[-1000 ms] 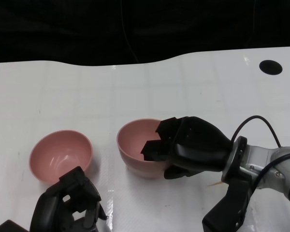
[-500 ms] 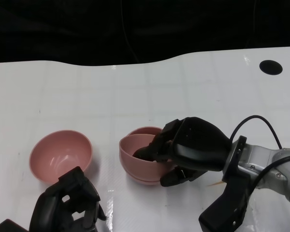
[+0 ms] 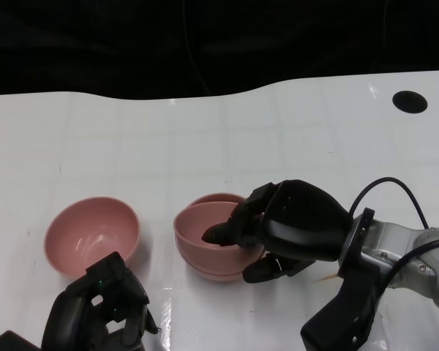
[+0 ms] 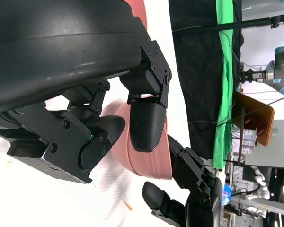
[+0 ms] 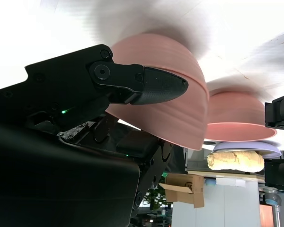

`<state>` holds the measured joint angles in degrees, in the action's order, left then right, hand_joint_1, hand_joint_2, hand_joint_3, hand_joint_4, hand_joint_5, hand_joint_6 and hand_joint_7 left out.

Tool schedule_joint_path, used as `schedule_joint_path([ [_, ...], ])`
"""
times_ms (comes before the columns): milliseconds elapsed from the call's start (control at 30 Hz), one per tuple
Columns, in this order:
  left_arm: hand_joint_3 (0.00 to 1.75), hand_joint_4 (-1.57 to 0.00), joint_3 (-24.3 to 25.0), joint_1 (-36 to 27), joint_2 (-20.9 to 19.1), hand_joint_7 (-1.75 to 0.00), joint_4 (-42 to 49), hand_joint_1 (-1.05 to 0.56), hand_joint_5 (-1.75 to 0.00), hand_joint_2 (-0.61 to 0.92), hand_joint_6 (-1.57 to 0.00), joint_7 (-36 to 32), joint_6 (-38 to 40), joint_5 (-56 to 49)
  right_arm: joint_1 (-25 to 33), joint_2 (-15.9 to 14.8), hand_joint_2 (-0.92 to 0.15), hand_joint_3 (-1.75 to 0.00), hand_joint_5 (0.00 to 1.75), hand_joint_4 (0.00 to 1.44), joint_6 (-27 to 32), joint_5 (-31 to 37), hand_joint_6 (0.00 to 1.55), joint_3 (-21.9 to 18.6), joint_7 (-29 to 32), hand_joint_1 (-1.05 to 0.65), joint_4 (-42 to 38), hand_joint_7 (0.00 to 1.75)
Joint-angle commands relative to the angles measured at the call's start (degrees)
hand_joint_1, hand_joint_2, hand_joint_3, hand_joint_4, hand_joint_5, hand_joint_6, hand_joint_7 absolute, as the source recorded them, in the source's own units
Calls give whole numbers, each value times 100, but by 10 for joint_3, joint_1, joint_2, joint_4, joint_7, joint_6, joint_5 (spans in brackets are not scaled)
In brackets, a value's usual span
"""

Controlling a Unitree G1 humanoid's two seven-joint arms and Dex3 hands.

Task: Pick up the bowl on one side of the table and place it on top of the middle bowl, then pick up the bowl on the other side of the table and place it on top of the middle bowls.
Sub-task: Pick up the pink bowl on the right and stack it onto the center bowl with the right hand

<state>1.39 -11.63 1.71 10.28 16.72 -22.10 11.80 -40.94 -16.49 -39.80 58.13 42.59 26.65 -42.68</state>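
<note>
Change since earlier frame: carried bowl (image 3: 205, 232) lowered from above the middle bowl (image 3: 221, 272) into it; now nested, tipped slightly; left-side bowl (image 3: 92, 232) unmoved.

Head view, right hand (image 3: 282, 228): releasing the carried bowl at its near rim, fingers inside the cavity, thumb outside below the rim.
Head view, stack: two pink rims visible, upper sitting askew inside lower, not yet level; stack at centre of white table (image 3: 205, 139).
Head view, left hand (image 3: 102, 311): low at the near edge, close to the left-side bowl but apart from it; holding nothing; fingers curled, spread hard to judge.
Head view, other: dark round hole (image 3: 410, 102) at the far right of the table, well apart from the work.

Left wrist view, left hand (image 4: 109, 127): fingers bent inward, empty; whether closed fully cannot be told.
Left wrist view, bowl (image 4: 154, 161): pink wall just beyond the fingertips, right hand (image 4: 189, 189) releasing its far side.

Right wrist view, right hand (image 5: 113, 104): one finger laid along the outer wall of the carried bowl (image 5: 175, 109); grip opening.
Right wrist view, second bowl (image 5: 239, 118): pink, further off, beside the carried one.

Step in hand: seating and releasing the first bowl.
Advice: settle upper bowl level before letting go fully; open fingers gently, withdraw upward and back to avoid dragging the rim or sliding the stack.
Risk: tilted release, likely rocking or off-centre seating for the third bowl.
</note>
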Motion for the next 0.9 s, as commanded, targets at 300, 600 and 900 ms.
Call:
schedule_joint_path([
  [300, 120, -81, 6, 3, -12, -166, 5, -2, -175, 59, -72, 14, -7, 8, 7, -9, -92, -56, 2, 77, 9, -6, 62, -9, 6, -81, 4, 1],
  [600, 120, -82, 6, 1, -13, -165, -2, -1, -175, 58, -73, 12, -2, 3, 17, -12, -92, -61, 0, 50, 46, 27, 54, 4, 43, -87, 17, 0],
  [900, 119, -81, 6, -3, -10, -163, -4, 0, -175, 60, -72, 22, 1, 17, 32, -12, -92, -68, 0, 1, 86, 35, 5, 13, -9, -93, 32, 0],
])
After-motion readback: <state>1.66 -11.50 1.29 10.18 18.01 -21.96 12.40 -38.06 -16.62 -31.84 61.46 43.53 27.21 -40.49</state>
